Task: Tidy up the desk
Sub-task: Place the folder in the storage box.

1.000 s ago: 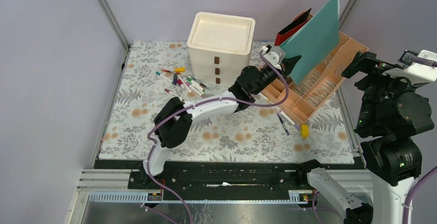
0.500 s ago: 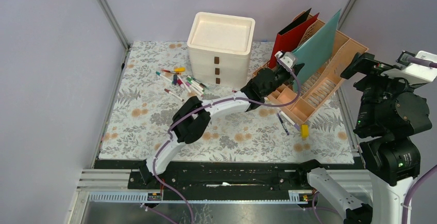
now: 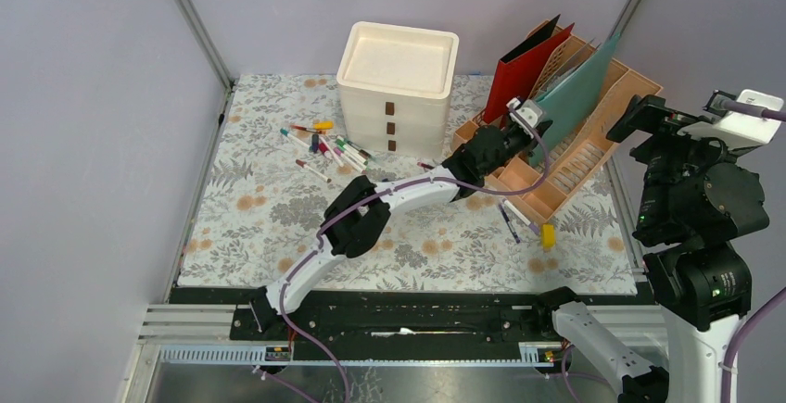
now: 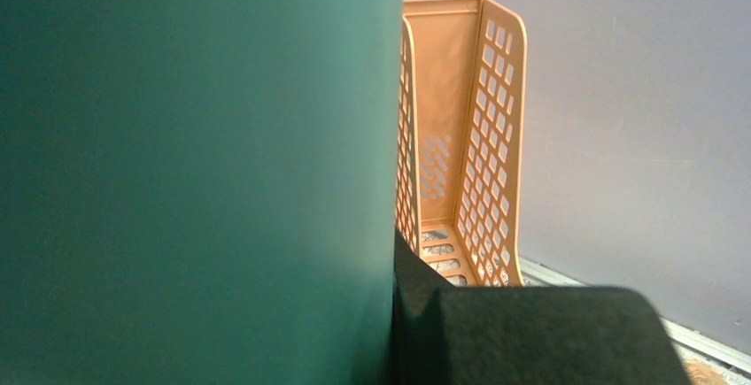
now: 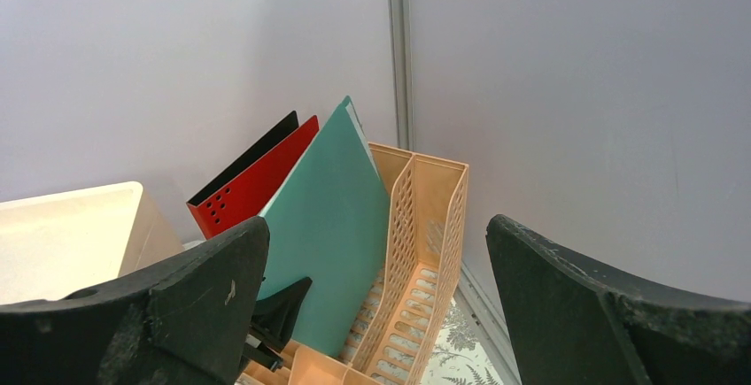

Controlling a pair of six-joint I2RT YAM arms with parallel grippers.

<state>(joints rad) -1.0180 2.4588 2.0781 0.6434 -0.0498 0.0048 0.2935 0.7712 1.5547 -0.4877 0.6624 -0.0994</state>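
While its jaws are drawn narrow on the lower edge of a teal folder (image 3: pixel 576 88), the left pincer (image 3: pixel 526 127) sits at the near end of an orange file rack (image 3: pixel 593 148). The folder stands tilted in one of the rack's slots. Seen from the wrist, a dark finger pad (image 4: pixel 531 332) lies against the folder, with the rack's perforated walls just beyond. Close beside the pincer, a red folder (image 3: pixel 519 65) leans in the same rack. Farther out stands a cream drawer unit (image 3: pixel 394 83), and loose markers (image 3: pixel 329 148) lie scattered past it. The desk (image 3: pixel 278 208) lies beneath the pincer and spreads back along its arm. On the near side of the pincer, a small yellow block (image 3: pixel 548 234) rests near the rack's corner. Well apart, on the rack's other side, the right pincer (image 5: pixel 376 230) hangs raised with its jaws wide, gripping nothing.
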